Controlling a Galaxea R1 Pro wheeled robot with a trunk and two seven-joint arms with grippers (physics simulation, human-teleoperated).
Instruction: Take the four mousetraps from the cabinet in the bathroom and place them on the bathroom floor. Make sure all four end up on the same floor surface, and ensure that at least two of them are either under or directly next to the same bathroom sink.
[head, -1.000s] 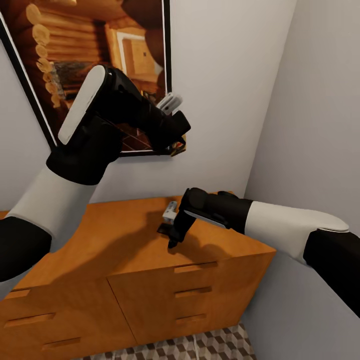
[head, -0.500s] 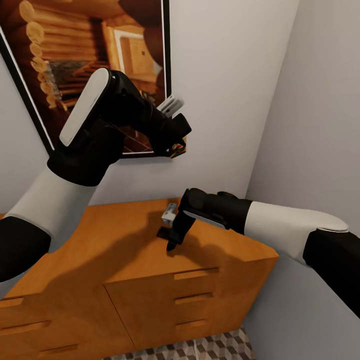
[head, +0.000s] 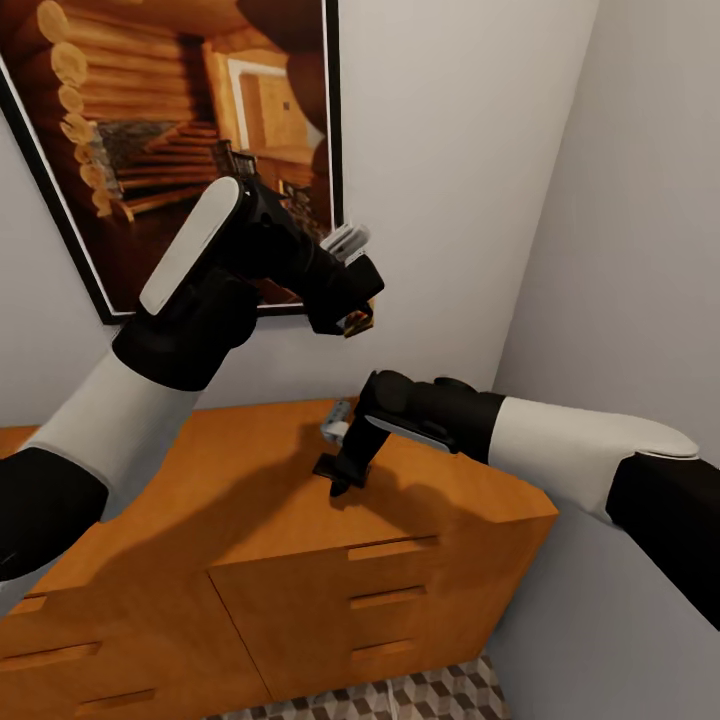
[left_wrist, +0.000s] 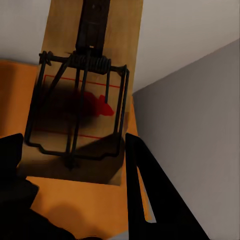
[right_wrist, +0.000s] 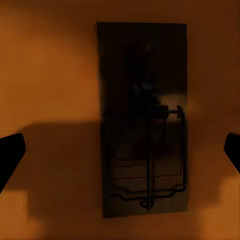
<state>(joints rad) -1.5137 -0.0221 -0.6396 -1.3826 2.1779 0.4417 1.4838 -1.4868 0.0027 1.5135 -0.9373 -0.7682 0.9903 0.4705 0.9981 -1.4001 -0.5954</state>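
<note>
Overhead, left fingers (left_wrist: 135, 190) clench a wooden wire-sprung mousetrap (left_wrist: 82, 105); right fingers (right_wrist: 10, 155) released over another (right_wrist: 142, 125)

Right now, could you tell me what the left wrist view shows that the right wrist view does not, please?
Left wrist view: a mousetrap held up between the left gripper fingers, its red print and spring coil lit, with grey wall behind.

Right wrist view: another mousetrap lying flat in shadow, the right gripper open with its fingertips wide on either side, not touching it.

Both: a wooden mousetrap with a wire bar, and the orange cabinet top.
</note>
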